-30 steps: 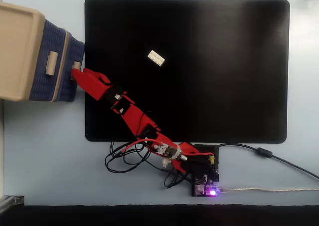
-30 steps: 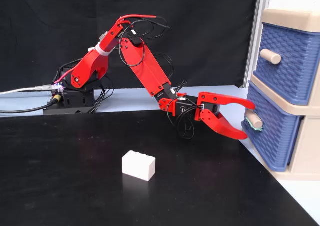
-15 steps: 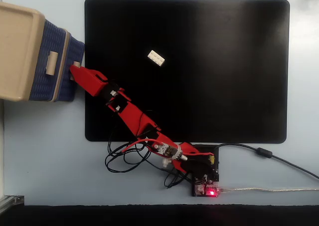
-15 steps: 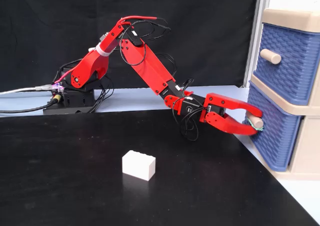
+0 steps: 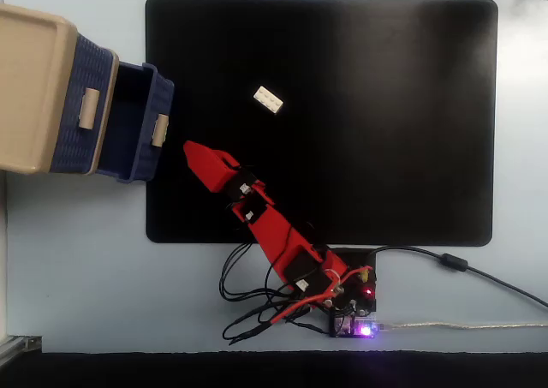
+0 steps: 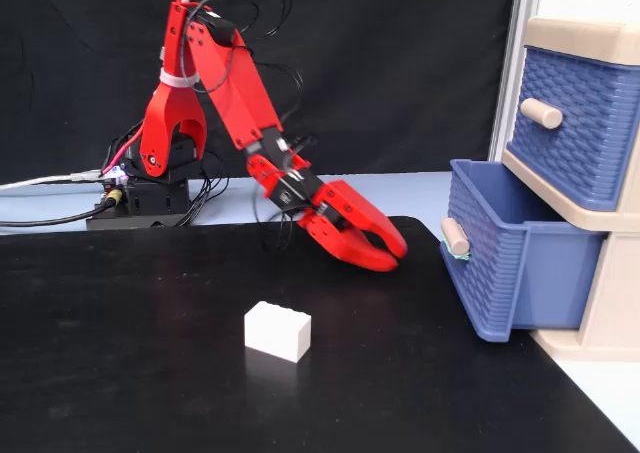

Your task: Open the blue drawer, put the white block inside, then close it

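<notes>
The blue drawer (image 5: 137, 122) (image 6: 505, 263), the lower one in the beige cabinet (image 5: 30, 84) (image 6: 610, 318), stands pulled out, and the part of its inside that shows holds nothing. Its beige handle (image 5: 160, 129) (image 6: 455, 238) faces the mat. The white block (image 5: 268, 99) (image 6: 278, 330) lies alone on the black mat, apart from everything. My red gripper (image 5: 190, 151) (image 6: 393, 256) hovers low over the mat just off the drawer's front, near the handle. It is shut with its tips together and nothing between them. The block is well clear of it.
The upper blue drawer (image 5: 86, 105) (image 6: 580, 123) is pushed in. The black mat (image 5: 385, 105) (image 6: 120, 353) covers most of the table. The arm's base with loose wires (image 5: 334, 298) (image 6: 150, 188) sits at the mat's edge, and a cable (image 5: 462, 268) runs off from it.
</notes>
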Controlling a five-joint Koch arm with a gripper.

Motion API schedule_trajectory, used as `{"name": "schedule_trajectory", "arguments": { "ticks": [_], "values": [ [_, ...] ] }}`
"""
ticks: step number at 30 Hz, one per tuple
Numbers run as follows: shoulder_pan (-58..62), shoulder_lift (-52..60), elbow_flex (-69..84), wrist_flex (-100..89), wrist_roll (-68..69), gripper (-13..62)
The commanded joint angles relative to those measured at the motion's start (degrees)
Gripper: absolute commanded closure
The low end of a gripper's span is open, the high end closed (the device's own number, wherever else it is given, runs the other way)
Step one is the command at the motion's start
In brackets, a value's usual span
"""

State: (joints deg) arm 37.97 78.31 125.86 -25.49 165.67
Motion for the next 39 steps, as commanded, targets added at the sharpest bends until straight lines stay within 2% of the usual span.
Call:
{"name": "schedule_trajectory", "arguments": {
  "ticks": [1, 2, 3, 4, 5, 6, 7, 10, 13, 16, 19, 23, 28, 39],
  "values": [
    [1.32, 3.96, -1.05, -1.93, 1.23, 57.4],
    [2.20, 3.87, -1.49, -2.02, 1.23, 56.4],
    [2.64, 3.87, -1.58, -2.02, 1.14, 51.1],
    [2.90, 4.13, -1.76, -1.85, 1.05, 41.9],
    [3.08, 4.83, -2.20, -1.49, 0.97, 28.4],
    [3.34, 6.42, -2.55, -0.97, 0.88, 21.1],
    [3.87, 8.79, -2.81, 0.44, 0.70, 17.6],
    [8.44, 19.16, -5.62, 19.95, -3.16, 17.1],
    [12.39, 26.46, -13.80, 46.67, -16.88, 17.0],
    [17.84, 27.42, -29.88, 77.78, -40.52, 17.1],
    [24.52, 20.74, -45.00, 95.54, -65.65, 17.0],
    [26.81, 11.51, -51.68, 97.38, -84.02, 17.0],
    [26.81, -0.18, -54.32, 90.00, -100.02, 17.1],
    [27.25, -10.28, -55.99, 84.81, -102.92, 17.2]
  ]
}}
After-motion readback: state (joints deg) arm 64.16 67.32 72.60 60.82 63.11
